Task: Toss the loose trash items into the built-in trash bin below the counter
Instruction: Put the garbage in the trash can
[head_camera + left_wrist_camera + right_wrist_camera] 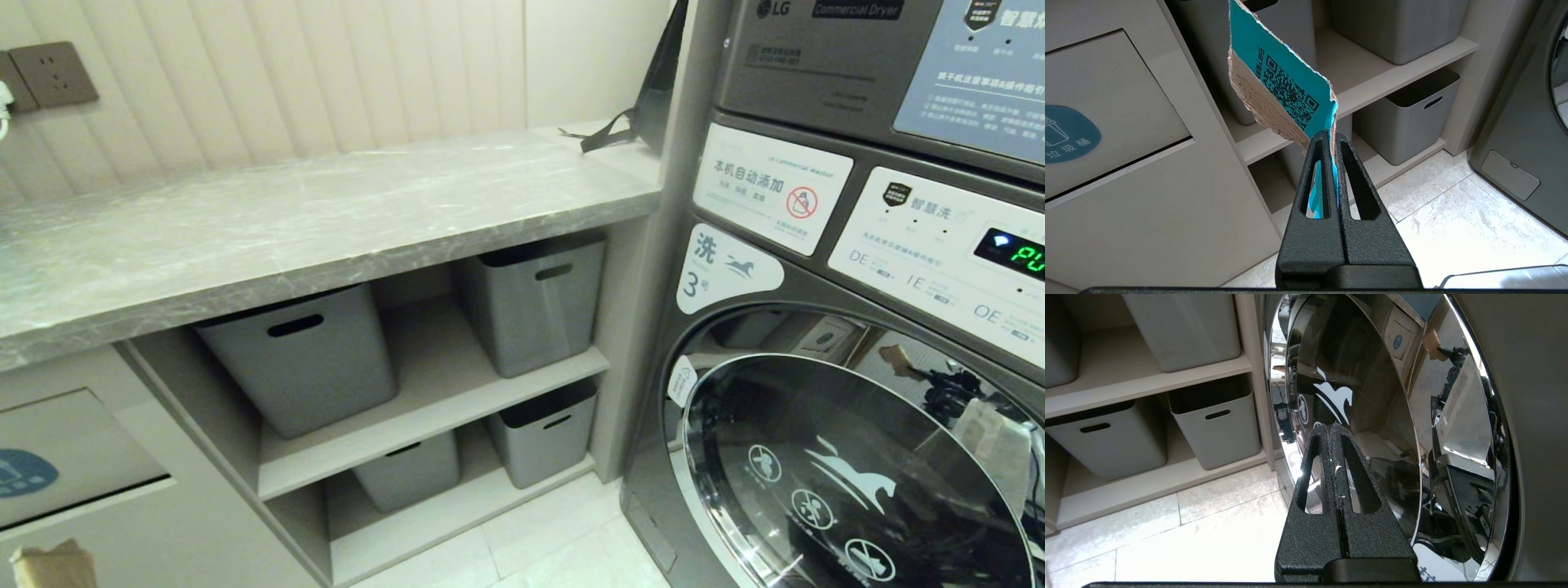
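My left gripper [1332, 136] is shut on a loose trash item, a torn teal paper scrap [1278, 73] with a black code print and a brown cardboard edge. The scrap stands up from the fingertips; its brown back shows low in the head view [53, 563]. The built-in trash bin [1106, 114] is a beige flap with a round blue sticker [1067, 134], shut, beside the scrap and apart from it. In the head view the bin flap [73, 445] sits below the grey veined counter [310, 212]. My right gripper [1331, 426] is shut and empty near the washer door.
Several grey tubs [302, 355] with slot handles stand on open shelves [441, 400] beside the bin. A black strapped bag [645, 106] leans at the counter's far end. A washer [857, 367] with a glass door [1372, 416] fills the right. Pale floor tiles [1453, 228] lie below.
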Robot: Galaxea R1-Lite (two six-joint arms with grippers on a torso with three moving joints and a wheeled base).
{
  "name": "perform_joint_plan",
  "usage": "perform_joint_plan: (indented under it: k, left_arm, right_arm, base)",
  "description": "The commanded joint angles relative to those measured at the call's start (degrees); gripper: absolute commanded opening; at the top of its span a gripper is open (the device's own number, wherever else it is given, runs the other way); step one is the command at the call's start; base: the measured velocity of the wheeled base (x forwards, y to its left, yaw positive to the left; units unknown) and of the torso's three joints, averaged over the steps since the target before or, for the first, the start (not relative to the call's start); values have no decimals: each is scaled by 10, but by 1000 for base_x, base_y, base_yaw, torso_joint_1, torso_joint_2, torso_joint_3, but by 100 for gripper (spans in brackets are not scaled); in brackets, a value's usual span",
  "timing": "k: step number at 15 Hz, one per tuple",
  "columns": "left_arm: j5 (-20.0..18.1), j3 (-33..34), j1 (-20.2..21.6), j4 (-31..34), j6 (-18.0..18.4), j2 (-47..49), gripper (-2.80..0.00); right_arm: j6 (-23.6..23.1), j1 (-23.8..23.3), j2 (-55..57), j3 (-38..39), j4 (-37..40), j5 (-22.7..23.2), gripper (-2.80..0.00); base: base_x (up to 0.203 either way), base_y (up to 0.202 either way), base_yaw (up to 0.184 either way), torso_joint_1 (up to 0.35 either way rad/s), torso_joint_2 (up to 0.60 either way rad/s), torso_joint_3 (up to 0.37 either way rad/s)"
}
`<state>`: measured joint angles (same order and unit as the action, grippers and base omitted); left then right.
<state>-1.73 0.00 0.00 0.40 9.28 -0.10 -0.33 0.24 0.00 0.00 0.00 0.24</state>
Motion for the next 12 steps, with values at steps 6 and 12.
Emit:
perform_joint_plan:
  k: [6,12]
  left_arm:
    - [0,0,0,0,0,0,-280]
    - [0,0,0,-1,0,0,-280]
  right_arm:
    - [0,0,-1,0,0,0,-280]
    - [0,0,-1,0,0,0,-280]
  base:
    - [0,0,0,0,0,0]
    - [0,0,0,0,0,0]
